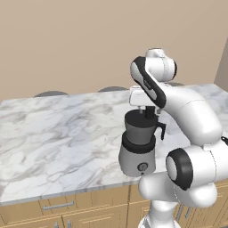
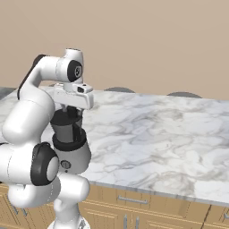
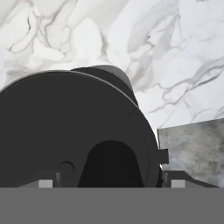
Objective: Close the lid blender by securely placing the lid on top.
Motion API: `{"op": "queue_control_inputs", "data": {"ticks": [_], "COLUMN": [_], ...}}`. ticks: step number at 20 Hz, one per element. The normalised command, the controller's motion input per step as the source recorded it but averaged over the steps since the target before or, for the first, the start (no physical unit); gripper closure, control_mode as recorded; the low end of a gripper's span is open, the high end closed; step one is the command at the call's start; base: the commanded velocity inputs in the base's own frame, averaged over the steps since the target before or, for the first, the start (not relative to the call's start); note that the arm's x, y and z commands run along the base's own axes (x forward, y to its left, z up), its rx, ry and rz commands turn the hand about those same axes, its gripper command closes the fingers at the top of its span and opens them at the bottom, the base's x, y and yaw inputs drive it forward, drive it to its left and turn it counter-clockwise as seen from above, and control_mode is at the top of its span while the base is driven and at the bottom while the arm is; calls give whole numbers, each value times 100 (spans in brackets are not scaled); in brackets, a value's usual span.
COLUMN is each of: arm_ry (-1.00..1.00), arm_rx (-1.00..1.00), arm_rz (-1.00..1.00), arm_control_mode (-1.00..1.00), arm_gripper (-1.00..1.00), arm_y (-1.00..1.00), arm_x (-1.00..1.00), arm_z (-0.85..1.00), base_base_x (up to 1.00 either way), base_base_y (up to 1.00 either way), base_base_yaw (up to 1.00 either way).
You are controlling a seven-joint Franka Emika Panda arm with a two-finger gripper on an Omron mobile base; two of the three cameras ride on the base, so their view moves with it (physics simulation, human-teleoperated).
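Your gripper sits directly over the mouth of the blender, which stands near the front edge of the marble desk. In the hand view the lid is a large black disc, with its upright knob rising right at the fingertips; the fingers appear to be open, with a gap on either side of that knob, so do not treat the lid as held. In the left base view the lid looks to rest on or just above the jar rim; I cannot tell whether it is fully seated. To do this step well: keep the lid level and concentric with the rim, press straight down along the jar axis, and avoid any sideways push, since the blender is close to the desk edge and could slide or tip. Only after the lid sits flush all round, lift straight up clear of the knob. Count: one blender, one lid, one gripper, one desk; two drawer handles show on the cabinet front below the blender.
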Motion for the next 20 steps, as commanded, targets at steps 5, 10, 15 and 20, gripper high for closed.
{"op": "queue_control_inputs", "data": {"ticks": [5,10,15,20], "arm_ry": [-2,-7,-14,-18], "arm_rx": [0,0,0,0], "arm_rz": [0,0,0,0], "arm_control_mode": [-100,-100,-100,-100], "arm_gripper": [-100,-100,-100,-100], "arm_y": [0,0,0,0], "arm_x": [-1,-17,-41,-67], "arm_z": [1,29,54,33], "base_base_x": [0,0,0,0], "base_base_y": [0,0,0,0], "base_base_yaw": [0,0,0,0]}}
